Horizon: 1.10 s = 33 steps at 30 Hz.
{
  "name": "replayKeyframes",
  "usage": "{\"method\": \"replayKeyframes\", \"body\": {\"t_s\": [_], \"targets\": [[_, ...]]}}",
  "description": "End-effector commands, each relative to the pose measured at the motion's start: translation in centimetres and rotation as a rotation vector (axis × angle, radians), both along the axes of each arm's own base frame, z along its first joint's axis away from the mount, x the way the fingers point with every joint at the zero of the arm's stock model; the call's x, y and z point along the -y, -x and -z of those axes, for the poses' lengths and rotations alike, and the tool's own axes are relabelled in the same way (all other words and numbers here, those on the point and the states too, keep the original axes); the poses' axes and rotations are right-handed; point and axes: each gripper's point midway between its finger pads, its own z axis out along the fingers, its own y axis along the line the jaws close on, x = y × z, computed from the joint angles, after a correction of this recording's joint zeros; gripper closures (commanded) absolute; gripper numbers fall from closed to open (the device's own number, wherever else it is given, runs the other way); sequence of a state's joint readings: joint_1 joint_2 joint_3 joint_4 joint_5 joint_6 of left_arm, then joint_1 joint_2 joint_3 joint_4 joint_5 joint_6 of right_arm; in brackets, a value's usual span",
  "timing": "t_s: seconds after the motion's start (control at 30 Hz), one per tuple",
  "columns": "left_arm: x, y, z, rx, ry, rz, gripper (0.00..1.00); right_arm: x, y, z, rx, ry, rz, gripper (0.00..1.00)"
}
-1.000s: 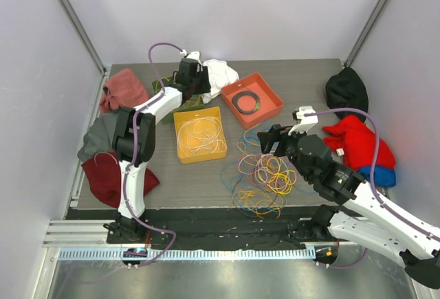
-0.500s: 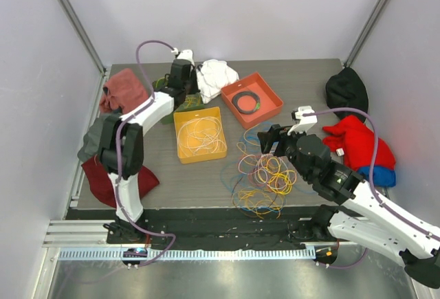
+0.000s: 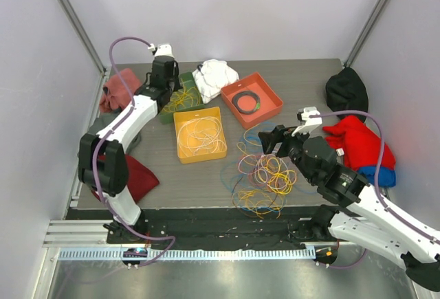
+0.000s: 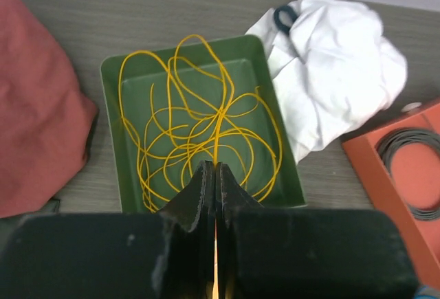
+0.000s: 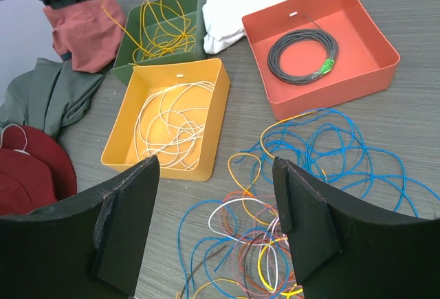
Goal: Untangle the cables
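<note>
Three trays stood on the far half of the table (image 3: 309, 79). The green tray (image 4: 244, 55) was far left, the yellow tray (image 5: 218, 117) sat nearer and beside it, and the orange tray (image 5: 330, 100) was to the right. Each held one thing: a yellow cable (image 4: 206, 106) in loose loops, a white cable (image 5: 175, 120), and a black coil (image 5: 300, 51).

The cables (image 3: 263, 175) not in a tray lay in one tangle on the near middle of the table, right of the yellow tray. It showed blue, yellow, white, pink and orange strands, too interwoven to count.

Seven cloths ringed the table:
- Left side: a pink cloth (image 3: 118, 86), a grey cloth (image 5: 48, 93) and a maroon cloth (image 3: 137, 179).
- Far edge: a white cloth (image 4: 337, 58), touching the green tray.
- Right side: a black cloth (image 3: 346, 89), a red cloth (image 3: 357, 141) and a blue cloth (image 3: 379, 175).

The left arm stretched far and leftward, clearly bent at the elbow. The left gripper (image 4: 215, 168) hung above the near side of the green tray with its fingers pressed together, pinching a strand of the yellow cable that rose from the pile. The right arm bent in from the near right. The right gripper (image 5: 214, 175) hovered over the far side of the tangle with its fingers spread wide and nothing between them.
</note>
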State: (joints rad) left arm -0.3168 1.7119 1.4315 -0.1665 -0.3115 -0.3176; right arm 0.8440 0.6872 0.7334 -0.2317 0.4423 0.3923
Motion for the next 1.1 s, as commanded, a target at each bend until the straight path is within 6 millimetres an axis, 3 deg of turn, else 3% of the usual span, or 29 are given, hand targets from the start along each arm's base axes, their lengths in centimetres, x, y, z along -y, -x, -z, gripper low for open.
{"method": "replayKeyframes", "body": {"t_s": [0.0,0.27,0.4,0.57,0.67,0.7,0.8,0.83,0.9,1.0,1.03,1.07], "targets": [[-1.5,0.4,4.1,-0.118,-0.019,-0.053,1.00,0.1,0.0,-1.1,0.034,-0.056,0.006,0.25],[-1.2,-2.6,11.3,-0.264,-0.035,-0.055,1.00,0.5,0.0,-1.1,0.032,-0.029,0.021,0.25],[-1.6,-4.1,12.6,-0.290,-0.034,-0.073,1.00,0.7,-0.2,-1.0,0.031,-0.011,0.033,0.25],[-3.0,-5.5,9.4,-0.188,-0.036,-0.120,0.98,0.5,-0.4,-0.7,0.025,0.006,0.035,0.25],[-3.6,-6.1,6.2,-0.121,-0.051,-0.133,0.71,0.2,-0.6,-0.5,0.015,0.008,0.033,0.25],[-3.7,-6.3,5.1,-0.092,-0.050,-0.138,0.55,0.1,-0.7,-0.5,0.015,0.009,0.029,0.25],[-4.2,-6.0,1.8,-0.023,-0.045,-0.153,0.38,0.0,-0.6,-0.6,0.015,-0.001,0.024,0.25],[-4.3,-5.8,0.2,0.009,-0.035,-0.158,0.23,0.0,-0.6,-0.5,0.013,-0.001,0.023,0.25],[-4.2,-5.5,-1.0,0.032,-0.022,-0.153,0.15,-0.1,-0.6,-0.6,0.014,-0.011,0.021,0.25],[-3.9,-4.3,-3.2,0.066,0.021,-0.153,0.14,-0.2,-0.5,-0.7,0.012,-0.021,0.016,0.25],[-3.7,-3.7,-3.1,0.062,0.030,-0.146,0.13,-0.2,-0.4,-0.8,0.012,-0.027,0.014,0.25],[-3.4,-2.9,-4.8,0.099,0.049,-0.137,0.10,-0.1,-0.4,-0.9,0.014,-0.031,0.017,0.25]]}}
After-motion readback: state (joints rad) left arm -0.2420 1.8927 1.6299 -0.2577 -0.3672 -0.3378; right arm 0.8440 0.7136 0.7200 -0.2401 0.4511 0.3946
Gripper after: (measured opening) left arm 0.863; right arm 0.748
